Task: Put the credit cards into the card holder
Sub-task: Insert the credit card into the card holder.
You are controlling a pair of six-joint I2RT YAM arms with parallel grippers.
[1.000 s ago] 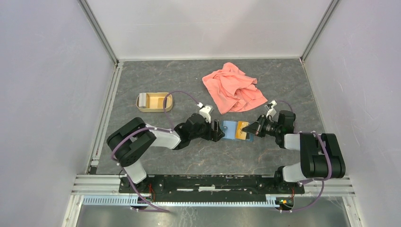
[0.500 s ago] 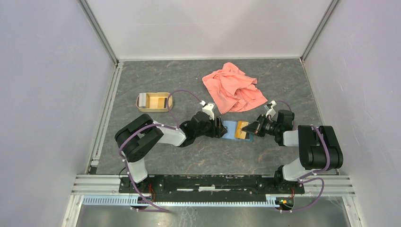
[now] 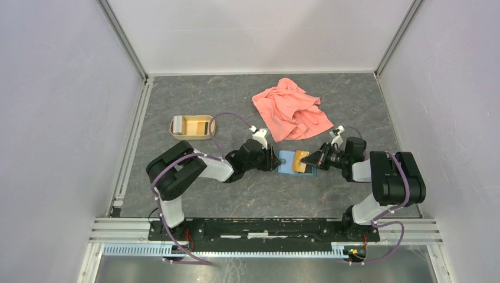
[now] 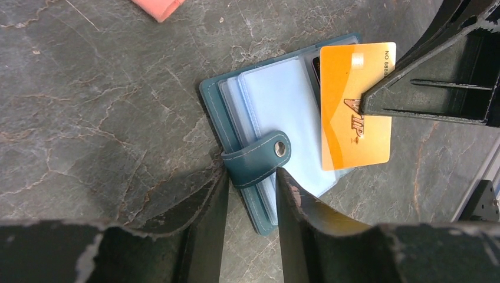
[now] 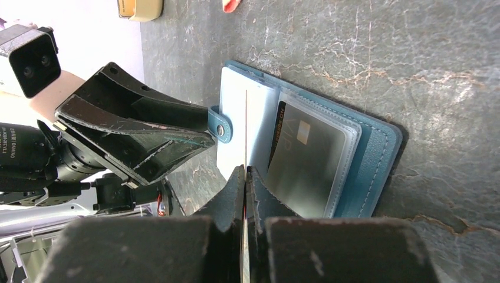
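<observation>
Narrower than a second ago, the left fingers [image 3: 273, 160] stand half-open astride the snap strap [image 4: 259, 159] at 9 o'clock of the open teal-blue folding card holder [image 4: 277, 100], mid-desk [image 4: 88, 88]. From 3 o'clock, the right fingers [image 5: 246, 177] pinch an orange plastic credit card [image 4: 354, 118] over its clear sleeves.

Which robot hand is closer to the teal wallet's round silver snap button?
Left. The left gripper sits right at the snap button; the right gripper pinches an orange card beyond it.
</observation>
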